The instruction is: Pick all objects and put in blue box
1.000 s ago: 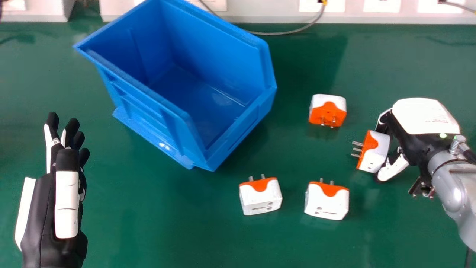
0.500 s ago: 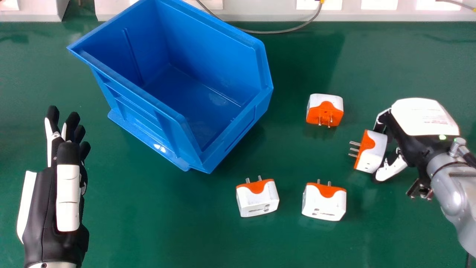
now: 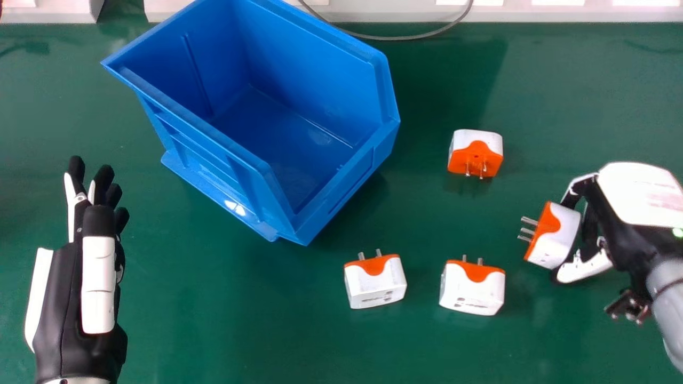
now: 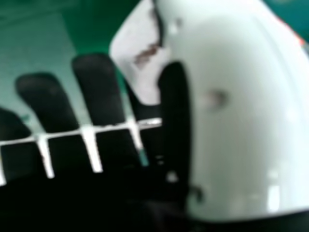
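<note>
The right hand (image 3: 640, 194), at three o'clock, pinches a white-and-orange travel adapter (image 3: 557, 234); the left hand (image 3: 97, 285), at eight, has fingers straight. Green tabletop (image 3: 416, 213) separates both from the blue bin's rim (image 3: 261, 169), at ten. Three loose travel adapters (image 3: 472, 290) sit at two, four and five. Since the earlier frame, the right hand and its adapter have shifted toward four.

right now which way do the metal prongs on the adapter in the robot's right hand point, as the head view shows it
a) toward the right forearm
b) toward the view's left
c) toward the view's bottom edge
b: the adapter is pinched by the right hand, and its prongs stick out from its orange face toward the view's left.
</note>
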Controlling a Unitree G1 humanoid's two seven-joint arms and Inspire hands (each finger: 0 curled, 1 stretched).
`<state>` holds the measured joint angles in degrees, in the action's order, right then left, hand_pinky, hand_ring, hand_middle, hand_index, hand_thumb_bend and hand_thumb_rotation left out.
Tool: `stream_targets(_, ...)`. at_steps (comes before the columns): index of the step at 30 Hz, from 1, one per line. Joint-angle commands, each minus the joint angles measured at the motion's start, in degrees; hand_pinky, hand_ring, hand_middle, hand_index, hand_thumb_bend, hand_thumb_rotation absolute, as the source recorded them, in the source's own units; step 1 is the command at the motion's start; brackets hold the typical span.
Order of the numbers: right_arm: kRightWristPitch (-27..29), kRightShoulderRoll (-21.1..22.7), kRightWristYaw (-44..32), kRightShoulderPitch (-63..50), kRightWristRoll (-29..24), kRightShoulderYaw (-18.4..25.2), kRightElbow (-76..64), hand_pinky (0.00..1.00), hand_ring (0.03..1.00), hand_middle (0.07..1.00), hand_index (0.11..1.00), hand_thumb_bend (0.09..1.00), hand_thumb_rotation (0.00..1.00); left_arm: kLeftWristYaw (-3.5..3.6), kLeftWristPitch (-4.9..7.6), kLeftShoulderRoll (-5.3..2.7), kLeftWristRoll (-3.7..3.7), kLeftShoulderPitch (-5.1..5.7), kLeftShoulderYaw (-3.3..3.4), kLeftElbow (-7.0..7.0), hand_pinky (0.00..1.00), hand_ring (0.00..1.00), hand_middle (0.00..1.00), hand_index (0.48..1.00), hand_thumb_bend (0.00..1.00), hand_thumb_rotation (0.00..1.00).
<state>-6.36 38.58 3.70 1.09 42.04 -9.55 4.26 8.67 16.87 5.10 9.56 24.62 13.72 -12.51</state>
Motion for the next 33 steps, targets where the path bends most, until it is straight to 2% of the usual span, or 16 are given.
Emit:
stream_targets(1, 1.21, 1.30, 1.09, -1.94, -0.88, 3.69, -6.06, 0.06, 0.106, 0.160, 0.469, 0.491, 0.14, 0.22, 0.91, 0.48, -0.04, 0.08, 0.26, -0.60, 1.00, 1.00, 1.00, 1.000, 0.89, 1.00)
stream_targets(4, 1.08, 0.20, -0.08, -4.28, -1.51, 6.07, -12.19, 0.06, 0.095, 0.147, 0.469, 0.490, 0.14, 0.14, 0.61, 0.43, -0.07, 0.11, 0.25, -0.74, 1.00, 1.00, 1.00, 1.000, 0.89, 1.00)
stream_targets(7, 1.91, -0.71, -0.22, -5.34, -1.45, 7.41, -17.19, 0.05, 0.087, 0.137, 0.469, 0.490, 0.14, -0.15, 0.87, 0.16, -0.27, 0.05, 0.23, -0.66, 1.00, 1.00, 1.00, 1.000, 0.89, 1.00)
stream_targets(11, 2.68, -1.74, -0.93, -4.34, -1.32, 7.37, -21.25, 0.05, 0.089, 0.141, 0.469, 0.490, 0.14, -0.48, 0.70, -0.22, -0.53, 0.07, 0.02, -0.94, 1.00, 1.00, 1.00, 1.000, 0.89, 1.00)
stream_targets(15, 5.85, -3.33, -0.85, -1.19, -2.15, 6.52, -22.55, 0.06, 0.093, 0.145, 0.469, 0.489, 0.14, -0.70, 1.10, -0.48, -1.00, 0.17, -0.21, -0.79, 1.00, 1.00, 1.00, 1.000, 0.91, 1.00)
stream_targets(18, 6.41, -5.22, -2.35, 2.29, -1.91, 5.05, -22.74, 0.06, 0.094, 0.144, 0.469, 0.487, 0.15, -0.92, 1.28, -0.93, -0.95, 0.22, -0.41, -0.75, 1.00, 1.00, 1.00, 1.000, 0.91, 1.00)
stream_targets(23, 8.27, -9.20, -2.97, 11.06, -0.31, 0.35, -17.71, 0.09, 0.128, 0.189, 0.469, 0.487, 0.14, -1.43, 1.79, -1.24, -1.81, 0.75, -0.49, -0.72, 1.00, 1.00, 1.00, 1.000, 0.91, 1.00)
stream_targets(24, 8.14, -10.22, -2.99, 12.65, 0.05, -0.47, -16.45, 0.09, 0.131, 0.191, 0.469, 0.487, 0.14, -1.41, 2.03, -1.37, -1.56, 0.80, -0.47, -0.63, 1.00, 1.00, 1.00, 1.000, 0.91, 1.00)
stream_targets(29, 7.22, -15.16, -2.17, 20.38, 2.77, -4.50, -9.43, 0.09, 0.133, 0.195, 0.469, 0.487, 0.14, -1.39, 2.79, -1.37, -1.50, 1.17, -0.42, -0.20, 1.00, 1.00, 1.00, 1.000, 0.90, 1.00)
stream_targets(33, 7.72, -18.40, -2.25, 26.58, 2.91, -6.92, -2.46, 0.16, 0.216, 0.293, 0.474, 0.485, 0.15, -1.88, 3.10, -1.57, -1.84, 1.31, -0.34, 0.02, 1.00, 1.00, 1.00, 1.000, 0.90, 1.00)
